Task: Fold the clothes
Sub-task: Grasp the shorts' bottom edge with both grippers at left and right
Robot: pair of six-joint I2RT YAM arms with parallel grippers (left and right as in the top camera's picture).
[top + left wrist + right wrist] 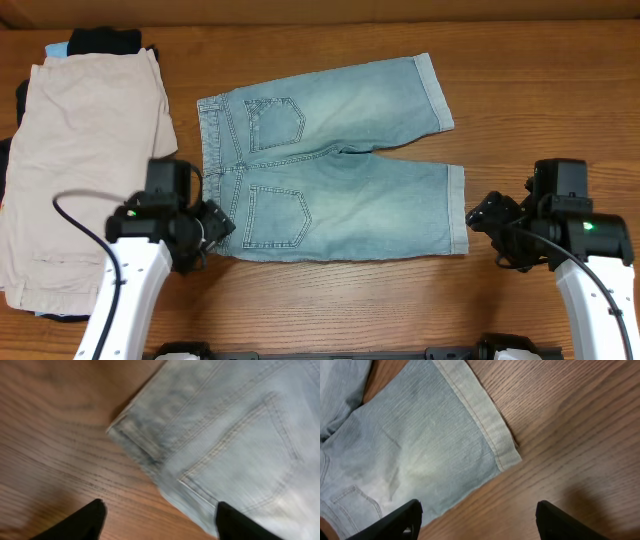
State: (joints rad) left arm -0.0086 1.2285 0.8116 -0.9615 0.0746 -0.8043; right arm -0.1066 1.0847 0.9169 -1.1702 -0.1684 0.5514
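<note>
0 folds done so far: shorts [340, 165] lie flat, corners just ahead of the left gripper [160, 521] and right gripper [479, 519] (both wide open, empty).

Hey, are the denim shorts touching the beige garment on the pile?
Apart. The overhead view shows a strip of bare table between the denim shorts and the beige garment wherever the left arm doesn't cover them.
</note>
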